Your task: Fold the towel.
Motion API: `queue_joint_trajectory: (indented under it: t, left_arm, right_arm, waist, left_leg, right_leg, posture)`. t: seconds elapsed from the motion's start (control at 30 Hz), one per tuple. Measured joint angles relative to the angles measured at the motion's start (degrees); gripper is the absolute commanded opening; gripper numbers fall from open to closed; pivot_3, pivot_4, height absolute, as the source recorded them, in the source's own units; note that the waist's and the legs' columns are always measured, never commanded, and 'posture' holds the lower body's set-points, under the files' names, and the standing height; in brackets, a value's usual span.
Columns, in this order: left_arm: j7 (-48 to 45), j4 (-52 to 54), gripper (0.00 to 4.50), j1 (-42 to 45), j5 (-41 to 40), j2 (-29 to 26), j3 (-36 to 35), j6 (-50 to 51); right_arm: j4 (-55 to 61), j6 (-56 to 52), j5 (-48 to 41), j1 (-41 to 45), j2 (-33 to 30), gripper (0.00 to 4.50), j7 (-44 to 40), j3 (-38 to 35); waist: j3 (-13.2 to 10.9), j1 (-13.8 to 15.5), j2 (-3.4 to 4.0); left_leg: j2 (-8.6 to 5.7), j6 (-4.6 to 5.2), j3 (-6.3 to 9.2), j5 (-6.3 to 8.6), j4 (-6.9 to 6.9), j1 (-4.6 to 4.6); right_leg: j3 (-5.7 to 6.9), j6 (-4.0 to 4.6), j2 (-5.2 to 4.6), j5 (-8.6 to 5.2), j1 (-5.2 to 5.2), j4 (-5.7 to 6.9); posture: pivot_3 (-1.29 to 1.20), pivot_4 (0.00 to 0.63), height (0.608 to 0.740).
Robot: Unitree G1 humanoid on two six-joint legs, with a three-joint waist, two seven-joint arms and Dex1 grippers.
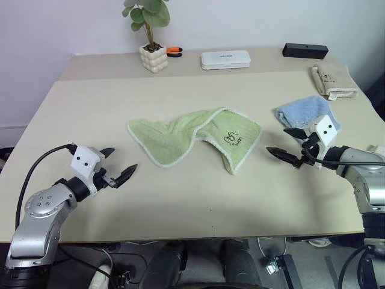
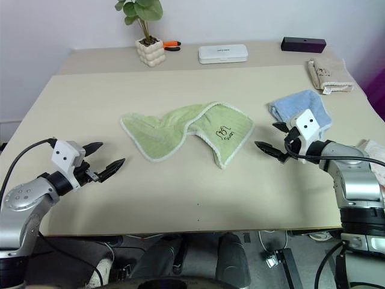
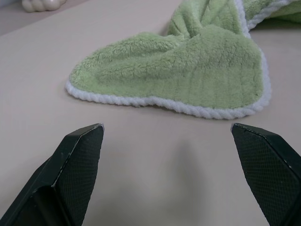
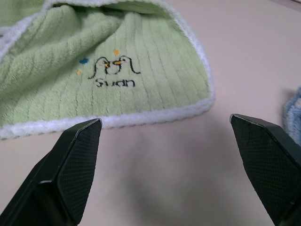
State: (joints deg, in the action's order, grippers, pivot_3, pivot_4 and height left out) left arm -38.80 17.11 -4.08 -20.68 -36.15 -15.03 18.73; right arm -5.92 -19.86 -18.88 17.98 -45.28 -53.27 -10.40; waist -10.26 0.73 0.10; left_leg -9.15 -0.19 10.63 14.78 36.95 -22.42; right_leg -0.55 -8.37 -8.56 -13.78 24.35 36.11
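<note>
You are looking at what appears to be an office or lab test room: a broad, plain beige table stands against a bare pale wall. Along its far edge sit a small potted plant in a knobbly white pot, a flat white box and a slim black box. Dark cables trail from the robot arm beside the table.

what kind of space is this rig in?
Probably an office or lab test bench: a plain beige table against a white wall, with a potted plant, a white flat box and a black device at the back, and towels laid out.
</note>
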Motion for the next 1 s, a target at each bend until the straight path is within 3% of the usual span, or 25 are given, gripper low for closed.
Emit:
queue_joint_trajectory:
  t: [0.23,0.43,0.53,0.67,1.0]
  left_arm:
    - [-0.04,-0.1,4.44,0.44,0.21,-0.05,0.56,0.17]
    - [-3.25,4.69,4.44,1.11,-0.01,-0.95,7.17,2.29]
    - [-4.67,6.36,4.44,2.77,2.81,-1.79,13.34,2.16]
    - [-2.58,5.52,4.44,7.68,8.56,1.11,21.6,2.12]
    - [1.82,-5.06,4.44,15.84,17.52,5.64,28.1,-0.64]
  right_arm:
    - [2.98,-0.05,0.09,-2.11,0.27,4.5,1.41,-0.18]
    - [3.5,1.77,0.82,-2.15,3.69,4.5,4.02,1.2]
    - [3.57,2.35,1.29,-2.12,4.58,4.5,5.01,1.99]
    - [3.67,2.89,1.35,-2.13,6.58,4.5,5.89,3.2]
    - [12.45,-1.27,0.73,-3.68,9.25,4.5,9.98,3.85]
  waist:
    - [-0.01,0.15,-0.02]
    - [-0.01,0.01,-0.02]
    - [-0.01,0.06,-0.03]
    - [-0.01,0.12,-0.03]
    - [0.0,0.18,-0.03]
  left_leg:
    - [-0.01,0.03,-0.05,0.02,0.01,-0.01]
    - [0.0,0.06,-0.2,0.04,0.0,0.0]
    - [0.0,0.06,-0.24,0.04,0.01,0.0]
    - [-0.02,0.06,-0.25,0.03,0.03,0.0]
    - [-0.01,0.06,-0.26,0.03,0.04,0.01]
  right_leg:
    - [-0.05,-0.04,-0.01,0.02,0.0,-0.02]
    - [-0.2,-0.08,0.01,0.05,0.05,-0.02]
    - [-0.23,-0.08,0.01,0.06,0.06,-0.02]
    - [-0.26,-0.11,0.02,0.11,0.06,-0.03]
    - [-0.31,-0.18,0.04,0.16,0.07,-0.02]
  posture:
    - [0.0,0.15,0.74]
    - [0.0,0.15,0.74]
    - [0.0,0.15,0.74]
    - [0.0,0.15,0.74]
    - [0.0,0.15,0.74]
